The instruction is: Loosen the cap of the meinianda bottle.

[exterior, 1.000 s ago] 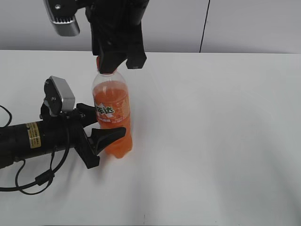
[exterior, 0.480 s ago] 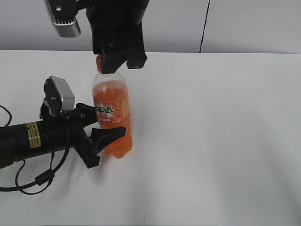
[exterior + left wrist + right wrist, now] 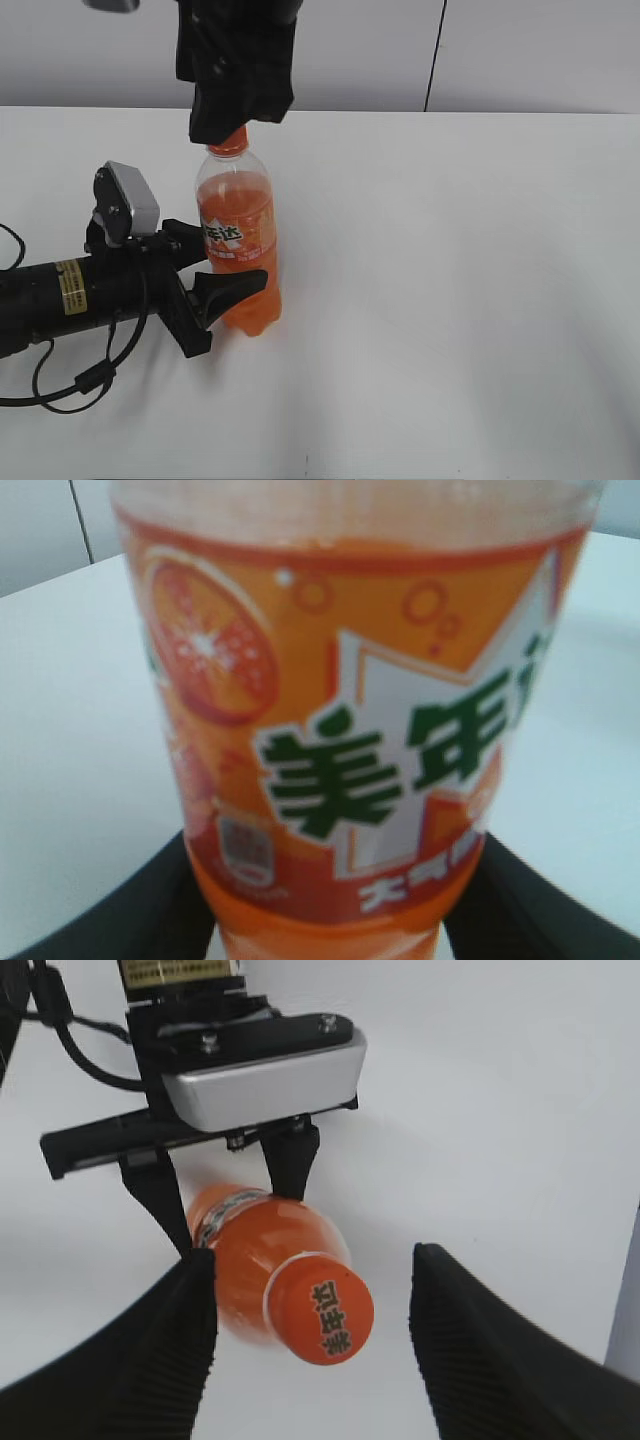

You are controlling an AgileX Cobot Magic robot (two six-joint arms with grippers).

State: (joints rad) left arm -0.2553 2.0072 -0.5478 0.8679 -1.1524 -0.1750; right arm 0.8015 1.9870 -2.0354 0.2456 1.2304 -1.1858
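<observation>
The meinianda bottle stands upright on the white table, holding orange drink. My left gripper comes in from the left and is shut on its lower body; in the left wrist view the black fingers press both sides of the bottle below the label. The orange cap sits on the neck. My right gripper hangs just above it, open. In the right wrist view the cap shows between the spread ribbed fingers, apart from both.
The left arm, its wrist camera and a loose black cable lie along the table's left side. A grey wall with a dark vertical seam stands behind the table.
My right gripper has opened off the cap and risen a little, so the cap now shows below it. The bottle and the left gripper have not moved.
</observation>
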